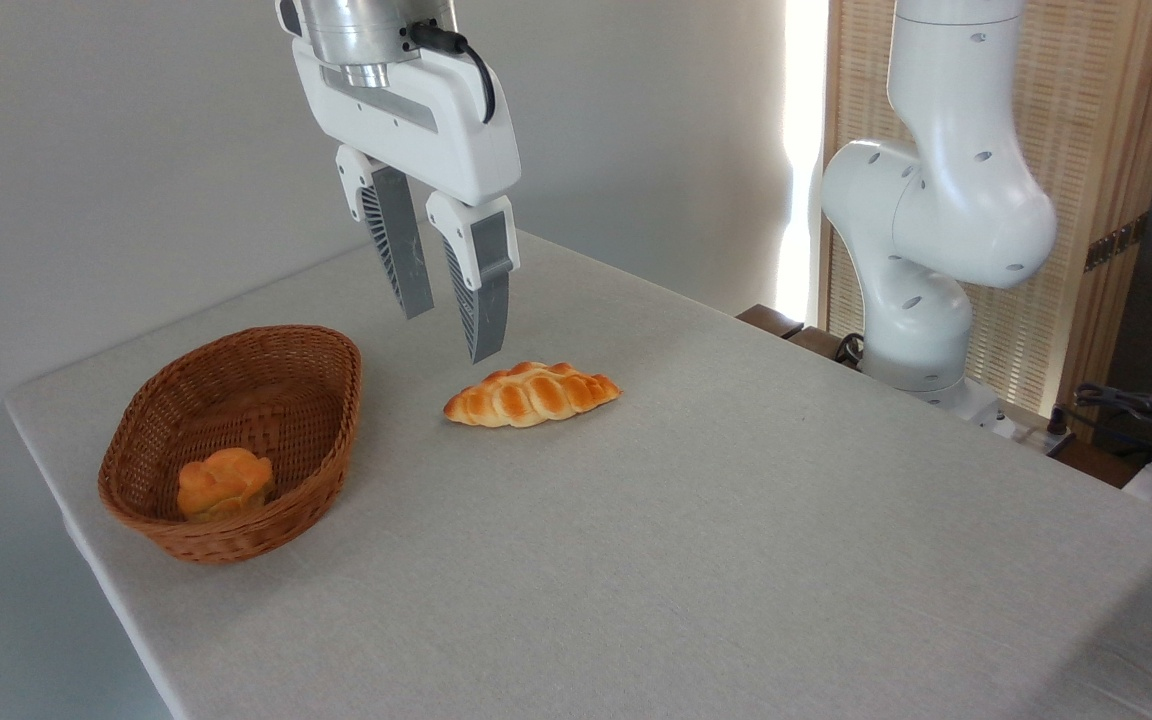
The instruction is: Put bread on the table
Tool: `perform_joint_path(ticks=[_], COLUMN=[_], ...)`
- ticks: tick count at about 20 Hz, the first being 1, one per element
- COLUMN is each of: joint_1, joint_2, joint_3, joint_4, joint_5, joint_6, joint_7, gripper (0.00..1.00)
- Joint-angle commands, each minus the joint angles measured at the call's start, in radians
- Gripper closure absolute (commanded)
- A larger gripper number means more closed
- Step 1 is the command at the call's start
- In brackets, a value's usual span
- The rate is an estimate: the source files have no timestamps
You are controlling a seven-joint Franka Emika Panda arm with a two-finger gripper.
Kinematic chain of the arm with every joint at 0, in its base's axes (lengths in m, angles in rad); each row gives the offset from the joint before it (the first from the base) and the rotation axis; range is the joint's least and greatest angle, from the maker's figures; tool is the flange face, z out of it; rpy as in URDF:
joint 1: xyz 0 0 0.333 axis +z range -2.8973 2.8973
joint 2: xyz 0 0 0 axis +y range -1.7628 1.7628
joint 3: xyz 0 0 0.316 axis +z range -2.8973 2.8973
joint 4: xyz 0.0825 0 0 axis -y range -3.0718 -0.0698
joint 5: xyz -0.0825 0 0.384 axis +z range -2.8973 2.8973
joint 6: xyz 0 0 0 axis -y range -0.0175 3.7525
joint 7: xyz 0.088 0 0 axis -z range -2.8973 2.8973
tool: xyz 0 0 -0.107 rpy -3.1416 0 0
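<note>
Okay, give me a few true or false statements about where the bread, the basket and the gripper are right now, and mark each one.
1. The braided bread lies on the table, outside the basket. True.
2. The gripper is shut on the bread. False: it is open, empty, above the table.
3. A small bun sits inside the basket. True.
4. The basket is right of the bread. False: it is to its left.

Golden-orange braided bread [532,394], brown woven basket [321,440], grey-beige table [736,540], grey ribbed fingers [484,300].
</note>
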Motion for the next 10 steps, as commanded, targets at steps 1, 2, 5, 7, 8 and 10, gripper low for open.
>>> perform_joint_path(ticks=[1,2,5,7,8,10], joint_1=[0.013,0.013,0.013,0.015,0.015,0.015], joint_2=[0.015,0.015,0.015,0.015,0.016,0.015], joint_3=[-0.028,-0.03,-0.034,-0.033,-0.033,-0.033], joint_4=[0.026,0.026,0.026,0.026,0.026,0.026], joint_5=[0.013,0.013,0.014,0.014,0.016,0.019], joint_6=[-0.029,-0.027,-0.029,-0.029,-0.029,-0.03], joint_7=[-0.016,-0.016,-0.016,-0.012,-0.01,-0.01], gripper=[0.0,0.0,0.0,0.0,0.0,0.0])
